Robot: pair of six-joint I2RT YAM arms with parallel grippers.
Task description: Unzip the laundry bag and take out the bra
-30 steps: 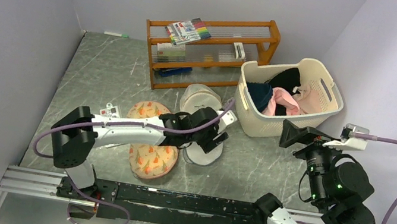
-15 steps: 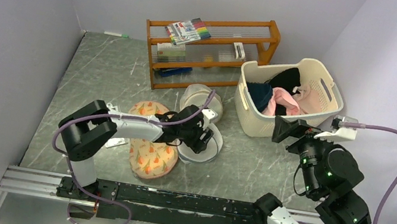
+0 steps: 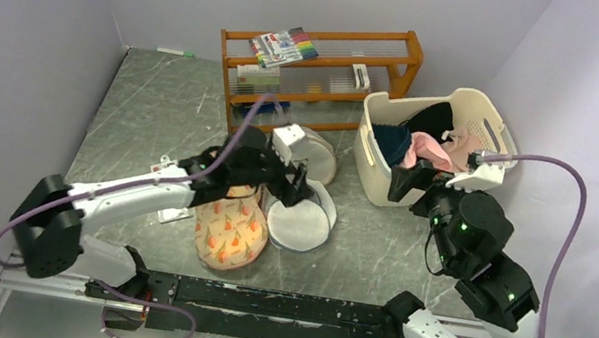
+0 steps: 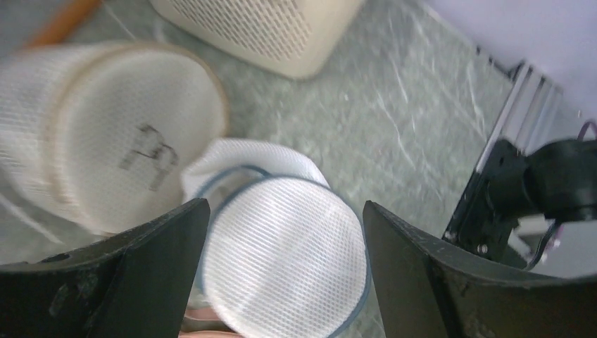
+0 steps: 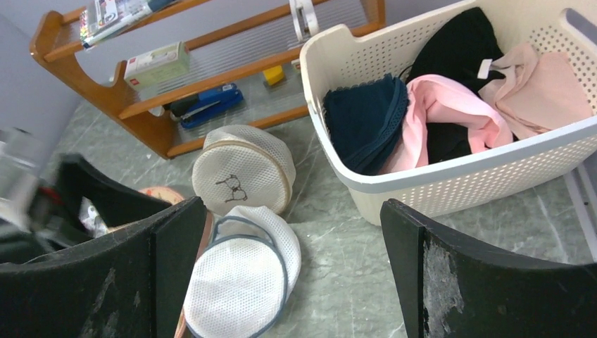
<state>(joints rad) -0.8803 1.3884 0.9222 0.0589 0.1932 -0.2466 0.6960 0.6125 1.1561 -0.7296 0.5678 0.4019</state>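
Observation:
The laundry bag (image 3: 298, 226) is a round white mesh bag with grey-blue piping. It lies on the table between the two arms and also shows in the left wrist view (image 4: 288, 253) and the right wrist view (image 5: 239, 289). A second mesh panel sticks out behind its round face. My left gripper (image 3: 293, 188) is open and empty, just above the bag, with the bag's face between its jaws (image 4: 285, 282). My right gripper (image 3: 407, 182) is open and empty (image 5: 296, 274), raised high near the basket. No bra is visible at the bag.
A similar round bag with a dark print (image 3: 316, 155) stands behind the laundry bag. A peach floral pouch (image 3: 230, 231) lies to its left, touching it. A cream basket (image 3: 471, 95) of clothes stands at the right. A wooden shelf (image 3: 320, 72) stands at the back.
My left gripper has lifted off the laundry bag and drawn back and up, now open. The bag has settled a little to the left. My right arm has swung left toward the basket.

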